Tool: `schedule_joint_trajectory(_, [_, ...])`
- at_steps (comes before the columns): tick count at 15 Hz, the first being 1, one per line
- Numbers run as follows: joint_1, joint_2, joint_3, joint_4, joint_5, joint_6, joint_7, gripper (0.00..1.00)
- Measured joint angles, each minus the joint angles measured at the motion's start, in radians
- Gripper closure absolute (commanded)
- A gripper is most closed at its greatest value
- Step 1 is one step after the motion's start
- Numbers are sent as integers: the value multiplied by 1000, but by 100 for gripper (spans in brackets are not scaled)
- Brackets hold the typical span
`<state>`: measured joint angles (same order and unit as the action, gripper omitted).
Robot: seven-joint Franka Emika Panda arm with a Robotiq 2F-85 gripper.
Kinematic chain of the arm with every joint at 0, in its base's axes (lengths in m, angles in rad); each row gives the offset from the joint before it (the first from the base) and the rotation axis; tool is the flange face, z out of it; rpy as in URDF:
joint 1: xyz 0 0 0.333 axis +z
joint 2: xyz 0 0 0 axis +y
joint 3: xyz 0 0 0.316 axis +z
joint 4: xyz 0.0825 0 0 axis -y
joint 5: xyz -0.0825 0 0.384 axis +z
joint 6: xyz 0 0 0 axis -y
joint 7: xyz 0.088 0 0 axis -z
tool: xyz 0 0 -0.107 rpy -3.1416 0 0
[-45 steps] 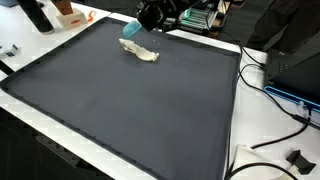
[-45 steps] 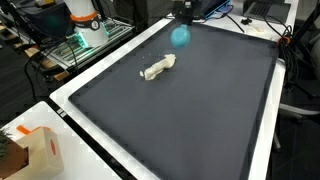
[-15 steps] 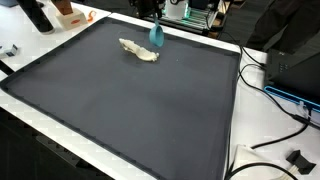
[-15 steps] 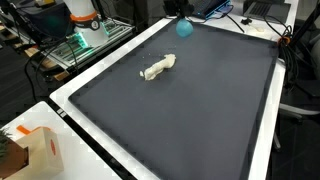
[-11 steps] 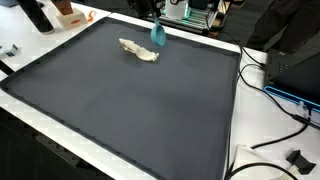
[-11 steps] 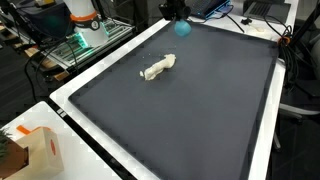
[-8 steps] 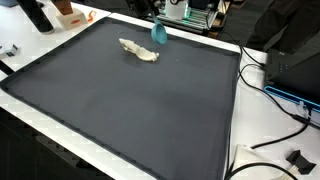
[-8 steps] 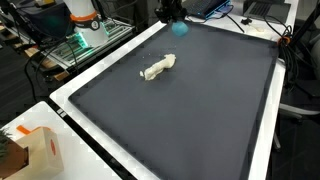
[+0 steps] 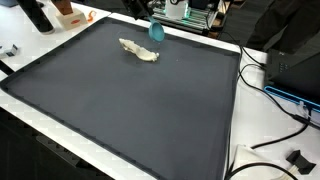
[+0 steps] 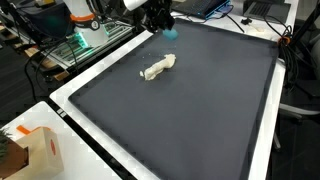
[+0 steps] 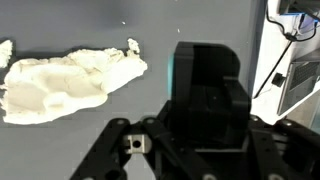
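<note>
Carrying looks to be the step in hand. In an exterior view the gripper [image 10: 162,22] hangs at the upper middle of the frame, over the far edge of the mat [image 10: 200,110], with the teal piece [image 10: 171,32] just beneath it. From another angle the teal piece [image 9: 155,30] shows as a small rounded blob at the top of the frame, where the dark mat meets the white rim. It seems to be clear of the surface, though that is hard to be sure of.

The cream lump [image 9: 138,50] lies flat on the mat, near the piece but apart from it, a little lower and to the left. In the wrist view it fills the upper left.

Any set-down would, by this reading, call for a straight descent over bare mat, clear of the lump and the rim, with the grip kept until the piece rests.

The fingertips themselves are not plainly shown. In the wrist view the dark gripper body covers the centre, with only a teal sliver at its left edge. Since the piece hangs from the gripper, the jaws are judged to be clamped on it.
</note>
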<state>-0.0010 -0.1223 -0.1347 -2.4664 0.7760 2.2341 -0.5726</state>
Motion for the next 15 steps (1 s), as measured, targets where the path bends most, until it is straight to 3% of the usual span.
schedule_joint_trajectory(15, [-78,0,-25,-35,128,-25,-64,75])
